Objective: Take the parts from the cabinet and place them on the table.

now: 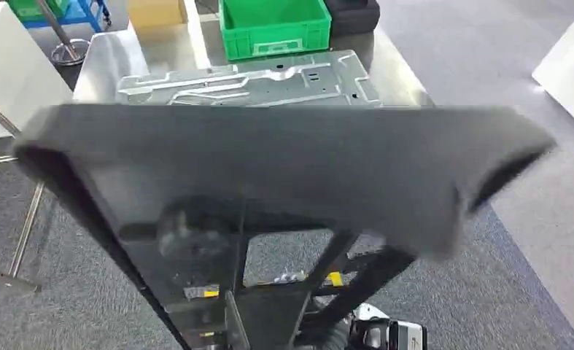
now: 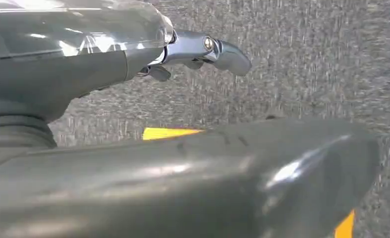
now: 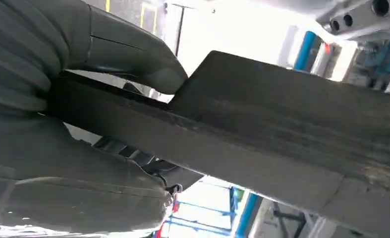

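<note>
Nearest the head camera, a large dark grey panel part (image 1: 269,168) spans the middle of the frame from left edge to right, blurred, with an open frame of dark struts below it toward the bottom centre. In the right wrist view the right hand (image 3: 59,124) clamps this part's edge, its grey thumb (image 3: 133,59) pressed on one face and the rest of the hand beneath the other. In the left wrist view the left hand (image 2: 83,49) is open, its rounded dark thumb spread, one silvery finger (image 2: 217,49) stretched out over grey carpet; this hand grips nothing.

Beyond the panel, in the upper middle of the head view, a steel table (image 1: 101,65) carries a flat stamped metal plate (image 1: 254,80). Behind the plate, at the top centre, stands a green plastic crate (image 1: 273,29). Grey carpet (image 1: 532,219) covers the floor on the right.
</note>
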`<state>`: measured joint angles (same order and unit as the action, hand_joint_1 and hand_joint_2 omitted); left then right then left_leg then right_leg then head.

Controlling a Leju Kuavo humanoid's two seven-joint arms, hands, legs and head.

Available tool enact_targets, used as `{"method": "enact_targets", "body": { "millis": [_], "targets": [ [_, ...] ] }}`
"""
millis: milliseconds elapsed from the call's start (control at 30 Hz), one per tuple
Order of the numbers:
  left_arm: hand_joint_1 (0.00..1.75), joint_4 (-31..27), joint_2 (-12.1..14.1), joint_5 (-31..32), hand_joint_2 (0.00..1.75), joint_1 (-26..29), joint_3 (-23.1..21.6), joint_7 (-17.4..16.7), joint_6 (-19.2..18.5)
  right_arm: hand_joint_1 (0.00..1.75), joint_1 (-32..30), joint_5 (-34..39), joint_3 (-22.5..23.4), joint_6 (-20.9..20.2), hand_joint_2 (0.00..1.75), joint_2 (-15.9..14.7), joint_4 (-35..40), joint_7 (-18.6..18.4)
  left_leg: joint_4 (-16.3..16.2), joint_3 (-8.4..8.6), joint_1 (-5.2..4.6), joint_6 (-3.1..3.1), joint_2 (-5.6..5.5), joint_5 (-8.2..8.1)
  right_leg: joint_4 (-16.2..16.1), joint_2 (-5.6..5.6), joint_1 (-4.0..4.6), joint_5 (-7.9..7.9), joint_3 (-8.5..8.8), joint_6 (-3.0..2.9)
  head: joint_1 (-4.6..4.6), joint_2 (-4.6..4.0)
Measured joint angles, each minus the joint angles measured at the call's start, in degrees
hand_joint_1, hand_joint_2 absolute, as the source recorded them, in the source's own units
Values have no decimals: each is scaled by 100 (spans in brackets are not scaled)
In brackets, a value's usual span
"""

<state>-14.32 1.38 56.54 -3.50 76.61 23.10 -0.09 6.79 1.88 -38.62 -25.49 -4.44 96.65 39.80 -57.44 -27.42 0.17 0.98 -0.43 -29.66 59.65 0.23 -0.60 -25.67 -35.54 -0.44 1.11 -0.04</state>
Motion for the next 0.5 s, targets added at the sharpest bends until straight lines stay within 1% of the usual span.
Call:
{"method": "enact_targets", "body": {
  "millis": [33,67,100,167,200,233,267,300,333,367,400,433,467,500],
  "targets": [
    [0,0,0,9,0,-6,0,-15,0,166,-3,7,15,-6,175,11,0,0,-51,-19,16,25,4,-56,-39,-4,-35,1,82,-34,0,0],
    [0,0,-18,11,0,-12,0,-13,0,166,8,11,28,-20,175,11,0,0,-283,-96,22,36,10,-74,-50,-13,-31,-30,139,-71,4,0],
    [0,0,-24,11,0,-22,0,-15,0,166,13,24,28,-31,175,20,0,0,-658,-308,31,61,13,-171,-52,-21,-30,-59,167,-100,18,0],
    [0,0,-22,35,0,-10,0,-13,0,166,5,52,31,-52,175,22,-11,0,-1568,-909,48,122,14,-547,-51,-20,-13,-135,227,-116,11,0],
    [0,0,-24,46,0,6,0,-11,0,166,1,65,31,-52,175,22,-30,0,-1781,-1093,48,125,13,-638,-51,-13,-9,-169,264,-117,15,0],
    [0,0,-28,50,0,16,0,-11,0,166,-2,79,31,-55,175,22,-39,0,-1785,-1188,48,116,14,-583,-51,-3,-8,-209,314,-113,13,0],
    [0,0,-28,55,0,18,0,-11,0,166,-1,85,33,-72,175,22,-50,0,-1542,-1167,48,102,14,-368,-51,2,-7,-256,380,-106,13,0],
    [0,0,-28,59,0,16,0,-9,2,166,-1,94,37,-83,175,24,-57,0,-1133,-1053,46,79,14,-53,-52,2,-5,-304,453,-96,13,0],
    [0,0,-26,63,0,16,0,-4,4,166,3,101,39,-92,175,33,-63,0,-603,-881,43,42,15,328,-52,1,-4,-359,537,-81,11,0],
    [0,0,-20,63,0,21,0,-2,7,166,2,103,42,-103,175,35,-66,0,-183,-774,32,-4,27,609,-66,-3,-8,-406,568,-63,9,0],
    [0,0,-15,68,0,12,0,-4,9,166,8,105,42,-107,175,35,-74,0,-207,-788,13,-13,29,483,-67,-7,-7,-419,605,-40,2,0],
    [0,0,-15,70,0,5,0,2,9,166,8,107,46,-120,175,35,-85,0,-180,-787,-40,-49,39,309,-70,2,-6,-440,566,3,26,0],
    [0,0,-13,70,0,29,0,4,9,166,8,107,48,-127,175,42,-85,-2,-153,-772,-43,-96,33,501,-45,5,-10,-443,605,40,18,0],
    [0,0,-11,70,0,32,2,4,11,166,9,112,57,-133,175,46,-98,-2,-132,-759,-47,-139,40,437,-14,3,-8,-422,633,75,17,0]
  ]
}}
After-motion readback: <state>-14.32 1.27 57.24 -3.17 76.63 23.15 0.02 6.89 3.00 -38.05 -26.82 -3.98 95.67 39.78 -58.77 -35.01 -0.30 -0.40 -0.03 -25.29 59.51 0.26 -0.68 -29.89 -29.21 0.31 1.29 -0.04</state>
